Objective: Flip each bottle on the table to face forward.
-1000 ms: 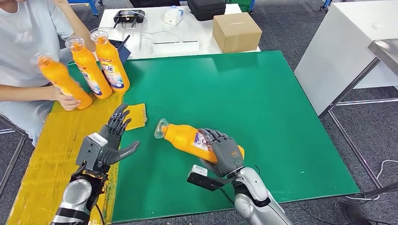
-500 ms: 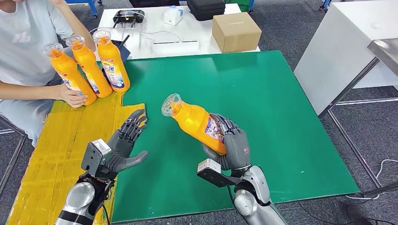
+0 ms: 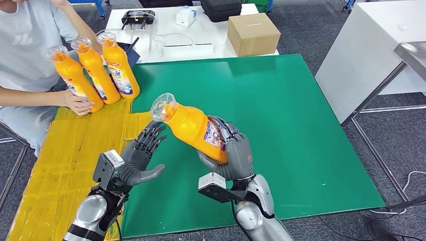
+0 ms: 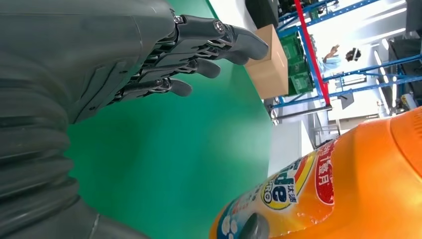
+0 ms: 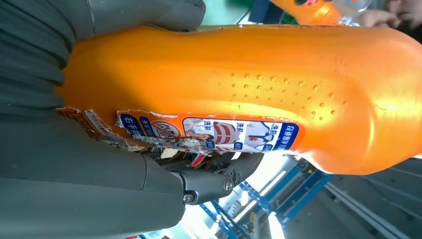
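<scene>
Over on the far left a person's hand (image 3: 80, 104) steadies one of three orange bottles (image 3: 95, 70) standing upright in a row at the edge of the green mat (image 3: 281, 110), caps up, labels showing. Moving in, the left hand (image 3: 140, 155) hovers palm sideways above the yellow cardboard (image 3: 55, 160) and the mat's edge, fingers (image 3: 150, 138) spread and holding nothing, reaching toward the bottle (image 3: 193, 128) but, from the head view, just short of it; the left wrist view shows those fingers apart over bare green with the printed label close by. Centre stage, the right hand (image 3: 233, 153) grips that bottle around its lower body, lifted off the mat and tilted, clear cap (image 3: 162, 106) pointing up and toward the left hand. The right wrist view shows the thumb and fingers wrapped round the smooth orange plastic, with a torn label under the palm. The risk here looks plain: the hold is low on the body, so the top end could swing or slip in the palm if the wrist turns quickly. If the left hand closes early it may knock the neck rather than catch it, and a drop could roll the bottle toward the standing row. At the back sits a cardboard box (image 3: 252, 33) on the white table (image 3: 150, 30), well apart.
</scene>
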